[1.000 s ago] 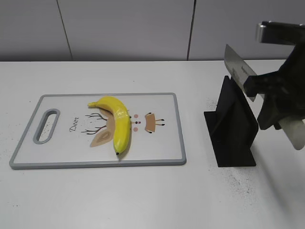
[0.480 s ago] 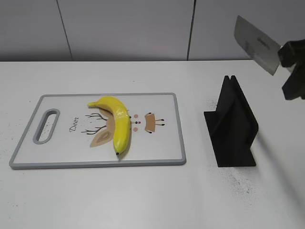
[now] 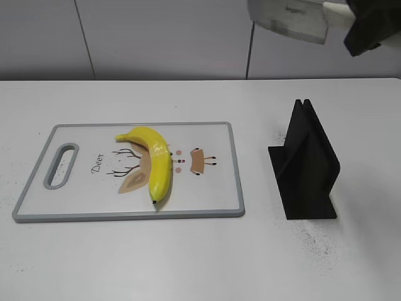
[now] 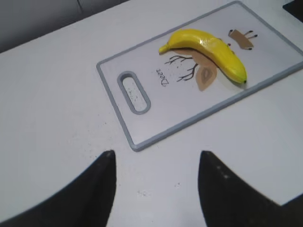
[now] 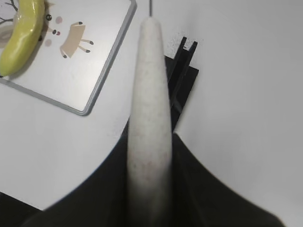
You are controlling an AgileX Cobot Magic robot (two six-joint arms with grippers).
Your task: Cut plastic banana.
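The plastic banana, glossy yellow and curved, lies on the grey-rimmed cutting board. It also shows in the left wrist view and the right wrist view. My right gripper is shut on the pale handle of a knife. It holds the knife high at the top right, with the wide blade pointing left, far above the table. My left gripper is open and empty over bare table, near the board's handle end. It is out of the exterior view.
A black slotted knife holder stands right of the board and shows below the knife in the right wrist view. The board carries a deer print and a handle slot. A grey wall runs behind the white table.
My right gripper has lifted the knife up out of the holder area. The blade has swung from slanting down to nearly level. The banana has not moved.
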